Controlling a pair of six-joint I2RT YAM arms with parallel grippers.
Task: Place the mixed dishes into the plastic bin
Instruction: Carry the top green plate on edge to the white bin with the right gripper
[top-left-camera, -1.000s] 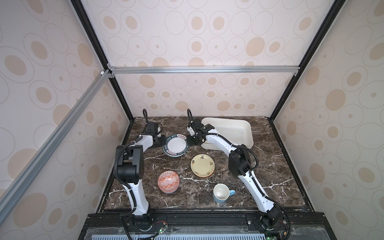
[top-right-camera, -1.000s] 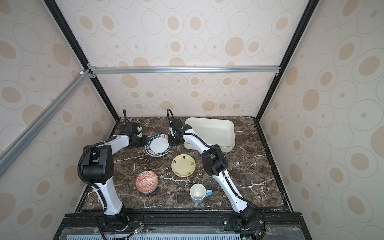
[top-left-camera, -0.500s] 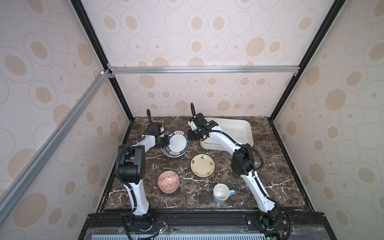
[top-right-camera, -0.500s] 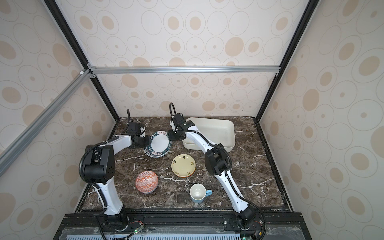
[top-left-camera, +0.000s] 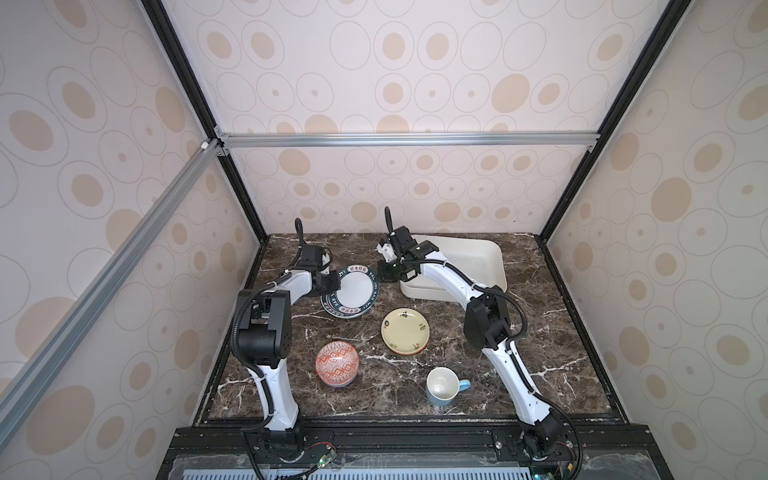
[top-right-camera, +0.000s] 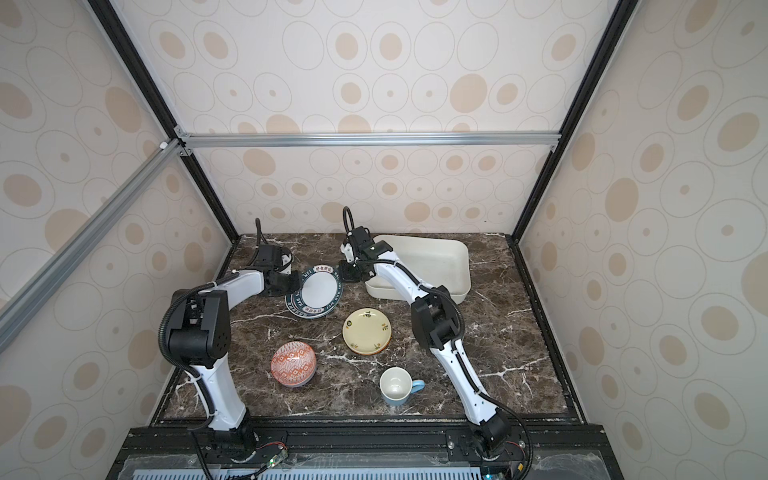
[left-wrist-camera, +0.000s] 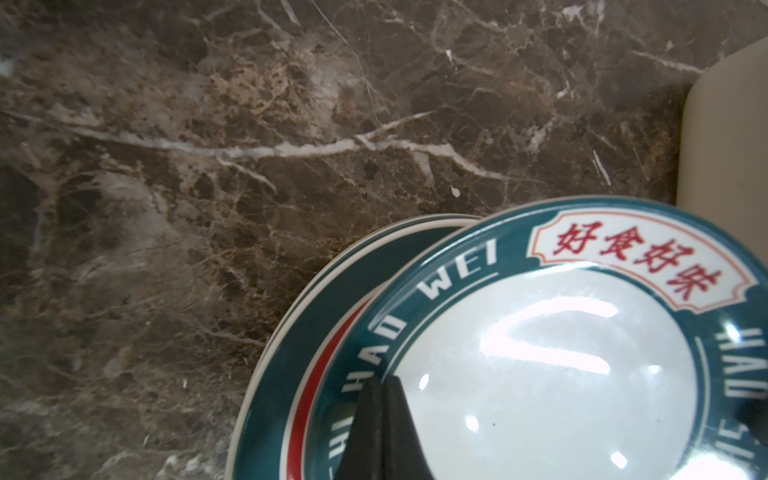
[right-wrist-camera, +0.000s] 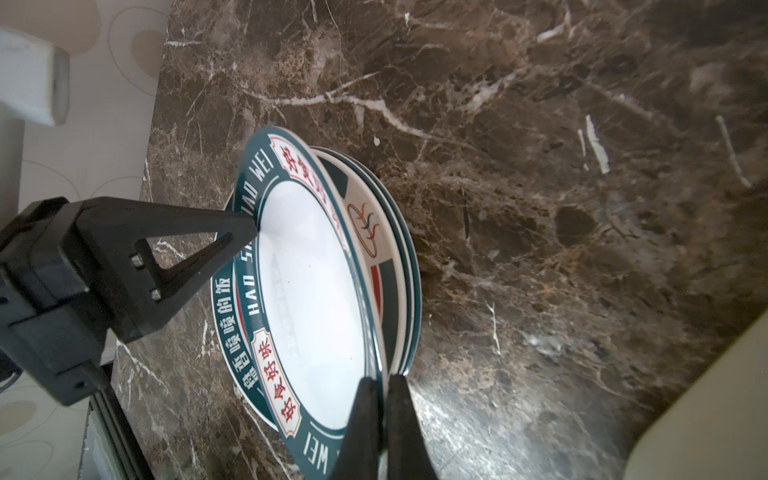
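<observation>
Plate (top-left-camera: 353, 289): lift step; clamped at opposite rims by left gripper (top-left-camera: 337, 282) and right gripper (top-left-camera: 379, 272), tilted; next likely needed joint carry into bin (top-left-camera: 465, 249).

At least two green-rimmed plates (top-left-camera: 355, 286), one yellow plate (top-left-camera: 405, 330), one patterned bowl (top-left-camera: 336, 365), one blue mug (top-left-camera: 442, 384) and one off-white bin (top-left-camera: 469, 257).

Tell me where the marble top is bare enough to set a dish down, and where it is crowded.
Widest bare patch: dark marble table between the right arm and the table's right edge. The off-white plastic bin shows nothing inside. Crowded: the middle, among the green-rimmed lettered white plate, cream-yellow plate, red-orange patterned bowl and light-blue mug.
</observation>
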